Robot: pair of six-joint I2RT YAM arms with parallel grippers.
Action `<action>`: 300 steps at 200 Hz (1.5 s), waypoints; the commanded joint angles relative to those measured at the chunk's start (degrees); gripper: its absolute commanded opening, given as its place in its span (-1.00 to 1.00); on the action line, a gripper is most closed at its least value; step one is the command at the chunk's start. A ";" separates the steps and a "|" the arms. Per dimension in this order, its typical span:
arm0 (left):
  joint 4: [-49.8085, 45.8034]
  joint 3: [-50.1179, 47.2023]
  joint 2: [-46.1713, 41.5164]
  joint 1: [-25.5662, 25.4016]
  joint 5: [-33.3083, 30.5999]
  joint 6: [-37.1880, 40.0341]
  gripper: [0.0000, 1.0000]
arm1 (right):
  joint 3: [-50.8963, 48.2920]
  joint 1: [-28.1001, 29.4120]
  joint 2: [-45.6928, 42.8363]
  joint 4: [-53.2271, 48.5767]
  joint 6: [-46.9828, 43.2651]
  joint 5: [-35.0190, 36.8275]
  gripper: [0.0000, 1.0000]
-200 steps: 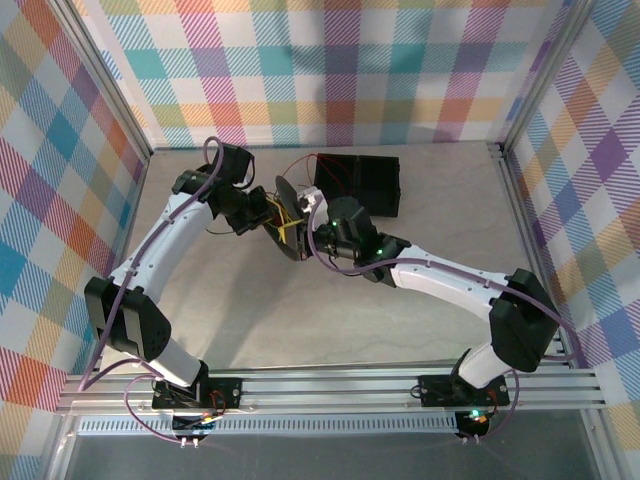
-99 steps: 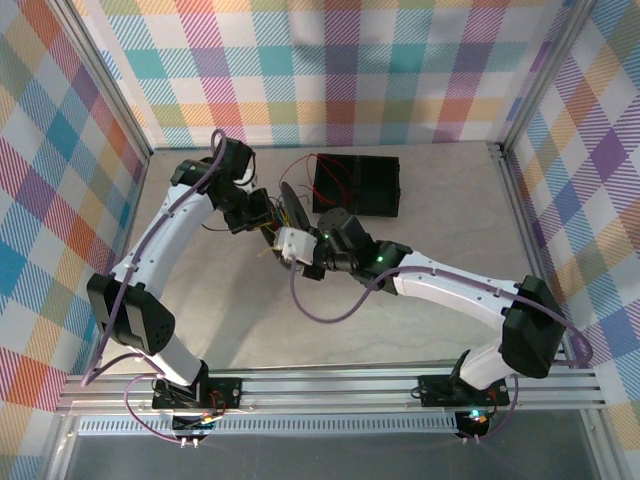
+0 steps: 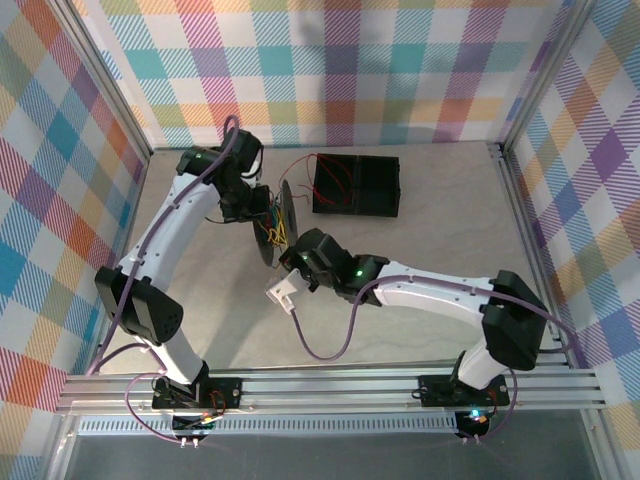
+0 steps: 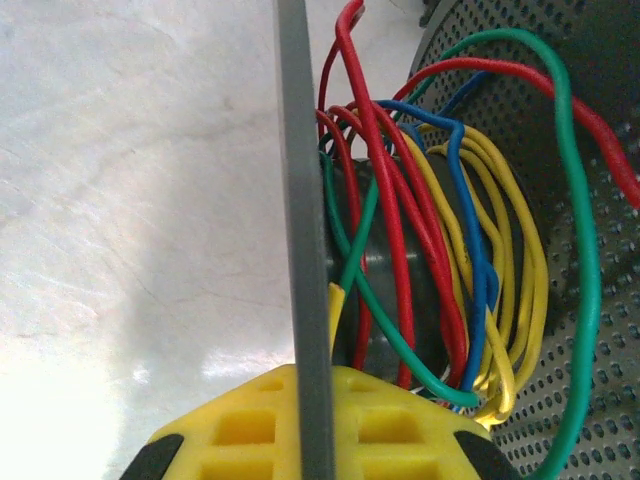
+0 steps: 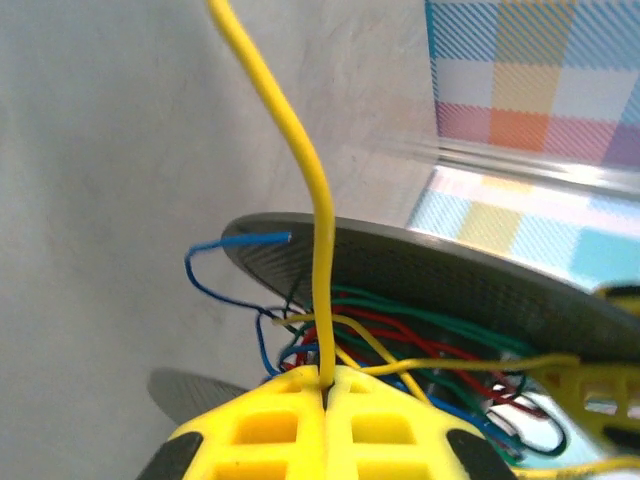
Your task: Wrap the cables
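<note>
- Left pincer (image 4: 312, 388) clamped on the thin flange edge of the spool (image 4: 505, 130).
- Cables (image 4: 405, 240) in red, yellow, blue and green sit in loose loops round the hub.
- Right pincer (image 5: 325, 382) closed on one yellow cable (image 5: 300, 150), just beside the spool.
- Black box (image 3: 365, 186) on table (image 3: 430, 240) behind the spool.

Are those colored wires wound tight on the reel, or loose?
Loose: the wires sag in uneven, crossing loops around the reel, some bulging off its core.

The yellow-fingered left gripper (image 4: 314, 390), at the frame's bottom, squeezed a thin grey plate (image 4: 298, 200). The yellow-fingered right gripper (image 5: 325, 382), bottom centre, pinched a thin yellow cable (image 5: 323, 290).
</note>
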 commanded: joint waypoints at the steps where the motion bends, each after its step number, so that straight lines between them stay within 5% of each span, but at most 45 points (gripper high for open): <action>1: -1.45 4.59 -2.13 -0.25 -1.23 3.33 -1.00 | -5.06 -0.54 5.08 2.94 -19.73 9.70 -1.00; 27: -0.91 5.59 -2.60 -0.17 2.99 1.67 -1.00 | -5.27 -0.45 10.35 11.82 -27.33 14.16 -1.00; 52: 1.73 5.08 -3.69 -0.17 10.62 -0.41 -1.00 | -2.50 -0.52 13.29 13.70 -24.66 17.09 -1.00; 75: 3.42 3.85 -4.98 -0.17 10.28 -2.44 -1.00 | 0.68 0.25 13.99 10.79 -17.58 19.19 -0.69; 117: 7.17 -1.45 -8.23 2.07 4.65 -5.51 -1.00 | 6.08 3.18 8.60 -6.11 9.12 16.68 -0.21; 129: 8.13 -2.62 -8.81 2.83 4.58 -6.16 -1.00 | 5.95 3.90 5.12 -12.13 17.78 10.29 0.12; 164: 10.80 -4.87 -10.01 4.24 5.85 -7.74 -1.00 | 0.66 3.77 -5.44 -14.11 44.48 -13.64 0.39; 189: 12.98 -6.86 -11.13 5.14 6.53 -9.46 -1.00 | -5.92 2.62 -11.28 -5.60 62.20 -24.38 0.42; 235: 17.53 -10.99 -14.48 7.03 7.98 -13.88 -1.00 | -13.62 -3.31 -14.90 9.40 96.97 -33.48 0.36; 300: 27.32 -20.88 -22.06 6.82 4.55 -19.84 -1.00 | -15.40 -12.84 -12.63 23.30 137.42 -40.10 0.32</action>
